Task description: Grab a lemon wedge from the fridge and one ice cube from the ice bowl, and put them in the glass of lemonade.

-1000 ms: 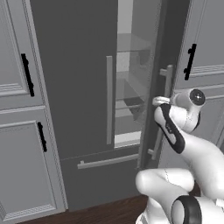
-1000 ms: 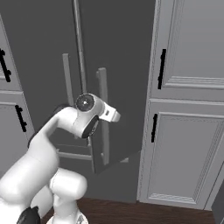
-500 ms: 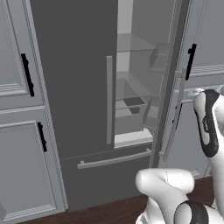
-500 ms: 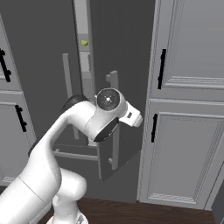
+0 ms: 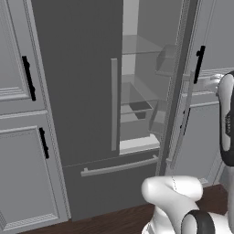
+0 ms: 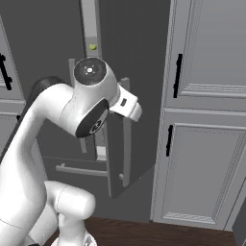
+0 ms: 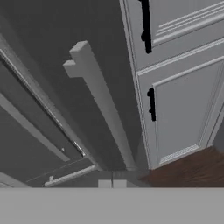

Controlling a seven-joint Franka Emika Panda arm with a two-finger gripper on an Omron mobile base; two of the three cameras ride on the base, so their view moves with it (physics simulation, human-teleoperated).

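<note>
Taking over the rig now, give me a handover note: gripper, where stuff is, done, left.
Gripper: shut, nothing in it, hanging beside the right door's bar handle.
Fridge: right door stands partly open, left door closed, shelves visible through the gap.
Lemon wedge: likely the small yellow-green speck on an upper shelf inside, not yet picked.
Done: fridge opened.
Left: widen the door if needed, grab the wedge, get one ice cube, put both in the glass of lemonade.

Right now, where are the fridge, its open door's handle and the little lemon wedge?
fridge point(image 5: 77, 91): left base view, closed left door.
handle point(image 7: 103, 103): hand view, mid-bar.
lemon wedge point(image 6: 92, 47): right base view, yellow speck inside.
</note>
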